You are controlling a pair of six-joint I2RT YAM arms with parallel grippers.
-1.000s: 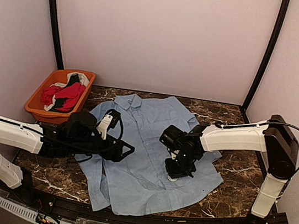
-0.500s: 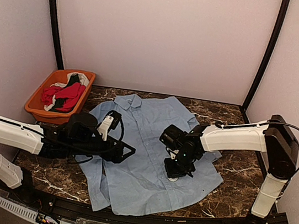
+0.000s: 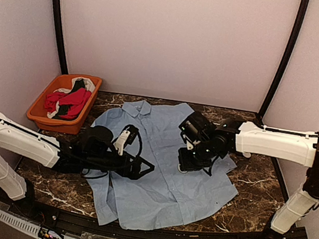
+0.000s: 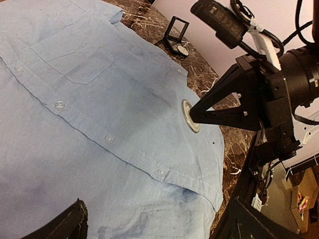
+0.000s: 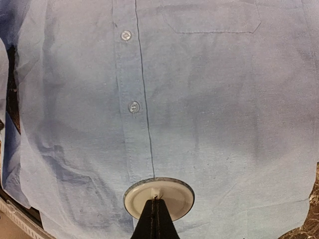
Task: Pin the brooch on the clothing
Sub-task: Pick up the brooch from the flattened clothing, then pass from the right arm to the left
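The clothing (image 3: 161,149) is a light blue button-up shirt lying flat on the marble table, collar toward the back. The brooch (image 5: 174,196) is a round cream disc seen from its back. My right gripper (image 5: 155,211) is shut on the small pin fitting at its centre. It holds the disc face-down just beside the button placket (image 5: 133,106), below the chest pocket (image 5: 212,17). I cannot tell if it touches the cloth. My left gripper (image 3: 144,168) hovers wide open over the shirt's left half. In the left wrist view the brooch (image 4: 190,116) sits ahead of those empty fingers (image 4: 65,226).
An orange basket (image 3: 40,116) with red, black and white garments stands at the back left. A small open black box (image 4: 175,37) sits on the marble beyond the shirt. Bare marble table (image 3: 258,175) lies to the shirt's right; walls close in on three sides.
My right arm has carried the brooch up the shirt toward the collar. The left arm has slid right along the shirt, and its jaws have opened a little wider.
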